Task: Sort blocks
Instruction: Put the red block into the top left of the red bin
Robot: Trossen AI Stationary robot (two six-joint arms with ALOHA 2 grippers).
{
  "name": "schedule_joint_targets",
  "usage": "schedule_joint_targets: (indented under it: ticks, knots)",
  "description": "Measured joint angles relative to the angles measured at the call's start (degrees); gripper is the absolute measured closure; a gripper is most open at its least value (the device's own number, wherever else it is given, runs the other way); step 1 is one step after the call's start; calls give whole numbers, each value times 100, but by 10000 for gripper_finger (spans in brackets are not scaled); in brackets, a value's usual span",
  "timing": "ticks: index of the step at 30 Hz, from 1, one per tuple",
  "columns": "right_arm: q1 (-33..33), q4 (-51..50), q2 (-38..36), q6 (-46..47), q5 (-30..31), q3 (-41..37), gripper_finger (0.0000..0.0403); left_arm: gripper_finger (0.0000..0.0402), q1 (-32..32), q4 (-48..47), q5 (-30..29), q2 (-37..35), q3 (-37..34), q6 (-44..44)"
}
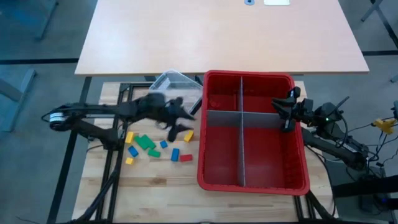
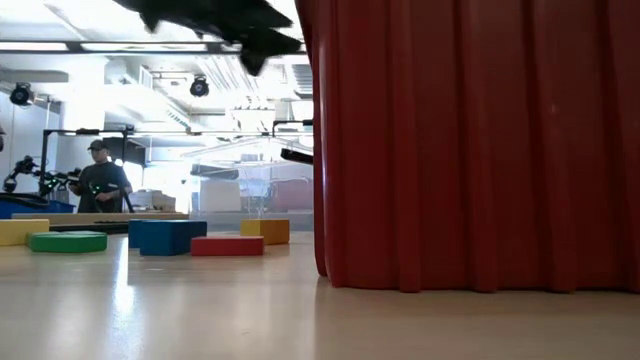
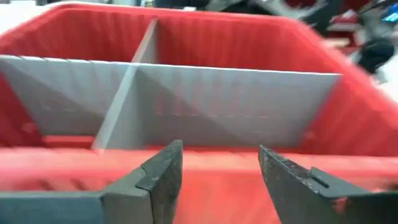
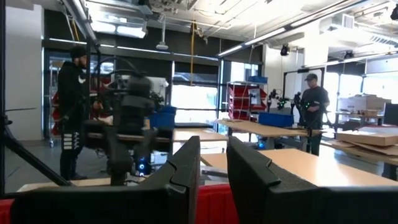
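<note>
Several small blocks lie flat on the wooden table left of the red bin (image 1: 205,168): yellow (image 1: 130,137), green (image 1: 146,143), blue (image 1: 175,154), red (image 1: 186,158) and another yellow (image 1: 188,135). The low view shows them in a row, among them a blue (image 2: 165,236) and a red one (image 2: 227,245). My left gripper (image 1: 181,122) hovers above the blocks near the bin's left wall, open and empty; its wrist view (image 3: 217,180) faces the bin. My right gripper (image 1: 285,113) is nearly closed and empty over the bin's right side.
The red bin is split into compartments by grey divider panels (image 1: 241,113). A clear plastic tub (image 1: 177,83) stands behind my left arm. A light tabletop (image 1: 217,37) lies beyond the far edge. People stand in the room behind (image 4: 311,106).
</note>
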Motion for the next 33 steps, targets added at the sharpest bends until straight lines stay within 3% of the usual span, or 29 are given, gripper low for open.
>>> schedule_joint_targets:
  ticks: [5, 13, 19, 33]
  knots:
    - [0, -4, -1, -26, 2, 0, 336, 232, -793, 531, -163, -1025, -1025, -525]
    - [0, 0, -2, -37, 7, 0, 352, 220, -1706, 298, -1509, -1496, -2011, -1155]
    - [0, -6, -2, -17, 11, 0, 352, 205, -1944, 374, -2115, -940, -2319, -1428]
    - [1, 0, -2, -6, 18, 0, 341, 156, -1950, 840, -2119, 1156, -2001, -1416]
